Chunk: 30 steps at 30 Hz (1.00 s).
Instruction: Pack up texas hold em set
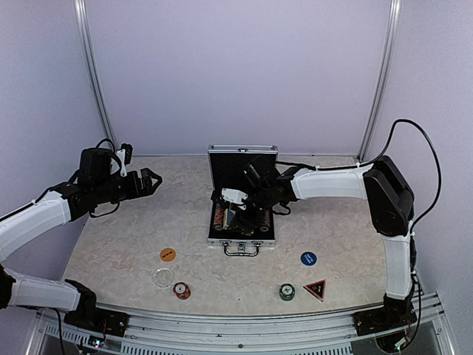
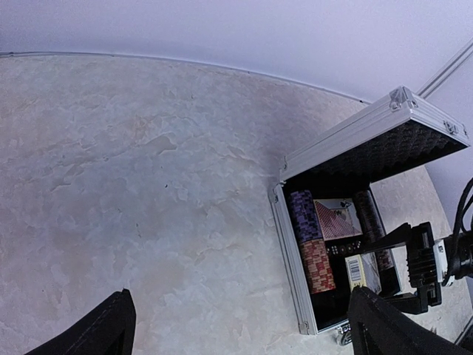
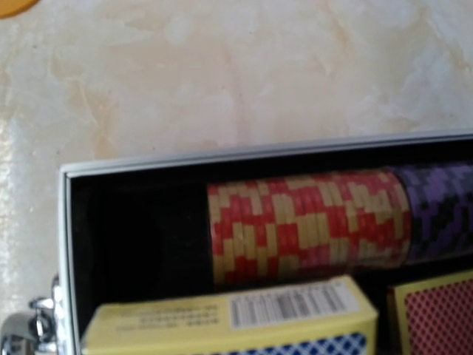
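The silver case (image 1: 216,240) lies open mid-table, also in the left wrist view (image 2: 290,251). It holds red-yellow chips (image 3: 307,222), purple chips (image 3: 440,211) and a red deck (image 3: 436,318). My right gripper (image 1: 235,198) is low over the case. The blue deck (image 3: 244,314), yellow-edged with a barcode, is tilted right under its camera and hides the fingers; it looks gripped. My left gripper (image 1: 151,180) is open and empty, far left of the case, above the table. On the table are a red chip stack (image 1: 182,291), a green chip stack (image 1: 287,292) and the triangle marker (image 1: 315,288).
An orange disc (image 1: 168,254) and a clear disc (image 1: 163,277) lie front left of the case. A blue disc (image 1: 308,258) lies front right. The case's lid (image 1: 242,159) stands upright at the back. The case's handle (image 1: 242,251) faces the front edge.
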Motion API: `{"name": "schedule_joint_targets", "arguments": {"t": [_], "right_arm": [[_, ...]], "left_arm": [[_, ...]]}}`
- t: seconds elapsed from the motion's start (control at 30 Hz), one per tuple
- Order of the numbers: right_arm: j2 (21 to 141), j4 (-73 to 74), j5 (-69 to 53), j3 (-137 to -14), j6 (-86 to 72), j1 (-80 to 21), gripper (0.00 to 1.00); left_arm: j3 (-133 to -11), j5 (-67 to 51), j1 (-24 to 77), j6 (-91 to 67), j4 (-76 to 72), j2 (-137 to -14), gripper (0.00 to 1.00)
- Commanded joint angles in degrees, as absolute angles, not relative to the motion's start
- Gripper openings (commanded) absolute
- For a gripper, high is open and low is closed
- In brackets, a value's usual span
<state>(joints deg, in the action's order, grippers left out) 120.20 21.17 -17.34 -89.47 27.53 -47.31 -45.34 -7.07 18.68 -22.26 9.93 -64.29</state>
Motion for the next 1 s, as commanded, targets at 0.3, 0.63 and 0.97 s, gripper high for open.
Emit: {"name": "schedule_joint_targets", "arguments": {"t": [0.3,0.63,0.97], "right_arm": [[120.58,22.14,-17.66,-88.51,27.16,-47.93,0.36],[121.75,22.46,-16.34,-87.74,26.81,-47.64,0.36],[122.70,23.53,-15.64,-87.30,26.81,-47.29,0.36]], "left_arm": [[-44.87,-7.03,18.00,-21.88,9.32,-64.80,0.99],[-44.91,-6.78,17.97,-21.80,9.40,-64.53,0.99],[-44.91,-6.90,17.90,-21.80,9.40,-64.60,0.99]]}}
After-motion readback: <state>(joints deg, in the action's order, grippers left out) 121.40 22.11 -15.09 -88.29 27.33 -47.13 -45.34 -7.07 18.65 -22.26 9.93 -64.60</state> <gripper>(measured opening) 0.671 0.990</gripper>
